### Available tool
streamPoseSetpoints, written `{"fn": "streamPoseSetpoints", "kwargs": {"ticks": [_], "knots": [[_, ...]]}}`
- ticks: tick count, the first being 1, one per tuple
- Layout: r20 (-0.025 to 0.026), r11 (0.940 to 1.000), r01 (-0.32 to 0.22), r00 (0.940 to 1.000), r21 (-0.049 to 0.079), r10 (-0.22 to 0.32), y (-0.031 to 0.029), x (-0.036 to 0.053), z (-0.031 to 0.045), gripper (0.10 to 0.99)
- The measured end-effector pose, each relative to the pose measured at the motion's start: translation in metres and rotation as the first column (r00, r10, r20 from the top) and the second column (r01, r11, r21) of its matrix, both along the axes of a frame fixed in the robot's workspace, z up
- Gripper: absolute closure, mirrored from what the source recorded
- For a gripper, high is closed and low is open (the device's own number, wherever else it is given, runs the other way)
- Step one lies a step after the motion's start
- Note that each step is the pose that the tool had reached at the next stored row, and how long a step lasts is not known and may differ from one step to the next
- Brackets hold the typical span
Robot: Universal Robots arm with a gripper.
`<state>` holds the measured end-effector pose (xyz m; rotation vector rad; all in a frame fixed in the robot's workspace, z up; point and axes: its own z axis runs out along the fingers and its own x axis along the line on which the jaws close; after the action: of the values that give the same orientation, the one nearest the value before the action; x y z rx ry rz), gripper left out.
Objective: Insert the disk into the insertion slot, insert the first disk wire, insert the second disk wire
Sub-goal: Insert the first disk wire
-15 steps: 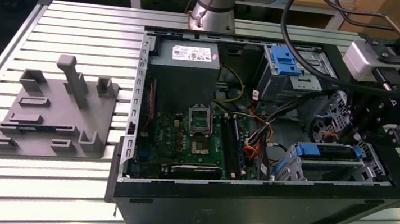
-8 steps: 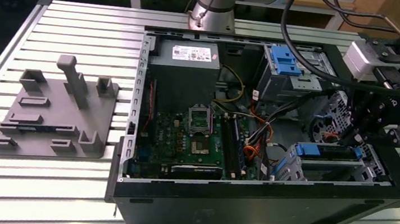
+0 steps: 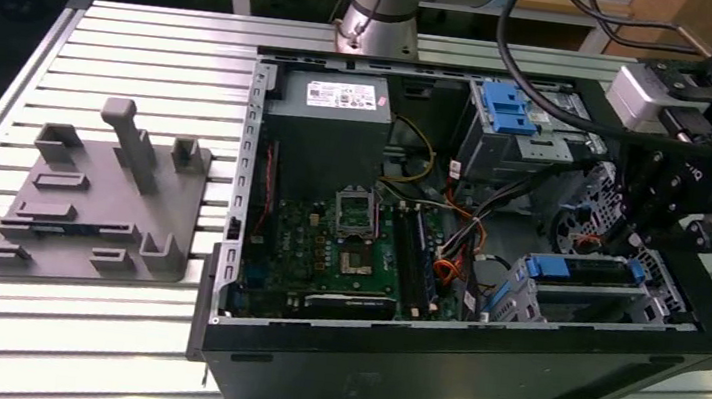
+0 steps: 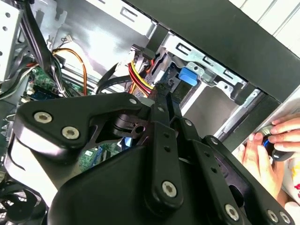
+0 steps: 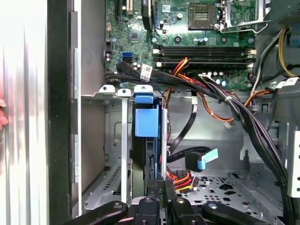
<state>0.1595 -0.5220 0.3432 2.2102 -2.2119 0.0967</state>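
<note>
The disk sits inside the insertion slot, with the blue tab of its carrier frame toward the motherboard. In the exterior view the disk lies in that cage, in the near corner of the computer case on the exterior view's right.

The gripper has its 2 fingers drawn together into a narrow point at the end of the disk opposite the blue tab. Whether they pinch anything there I cannot tell. In the second wrist view the gripper ends just beside a bundle of red, yellow and black power wires. A black data cable with a light-blue tab lies near the disk but apart from it.

Farther out stand the power supply and a taller bay with a blue latch. A grey fixture plate lies on the slatted table. A person's hand shows beyond the case wall.
</note>
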Motion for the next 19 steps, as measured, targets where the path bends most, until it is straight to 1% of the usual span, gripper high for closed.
{"fn": "streamPoseSetpoints", "kwargs": {"ticks": [1, 2, 4, 7, 8, 19], "knots": [[-0.0016, 1.0, 0.0, 1.0, -0.007, 0.0, 0.0002, 0.0, 0.0, 0.922], [-0.0021, 0.9999, 0.0, 1.0, -0.011, 0.0, 0.0002, 0.0002, -0.0001, 0.922], [-0.0023, 0.9999, 0.0, 1.0, -0.015, 0.0, 0.0001, 0.0002, -0.0001, 0.922], [-0.0023, 0.9998, 0.0, 1.0, -0.017, 0.0, 0.0002, 0.0002, -0.0002, 0.922], [-0.0023, 0.9998, 0.001, 1.0, -0.018, -0.001, -0.0001, 0.0002, -0.0013, 0.922], [-0.0023, 0.9998, 0.001, 1.0, -0.018, -0.001, -0.0018, 0.0006, -0.0026, 0.922]]}}
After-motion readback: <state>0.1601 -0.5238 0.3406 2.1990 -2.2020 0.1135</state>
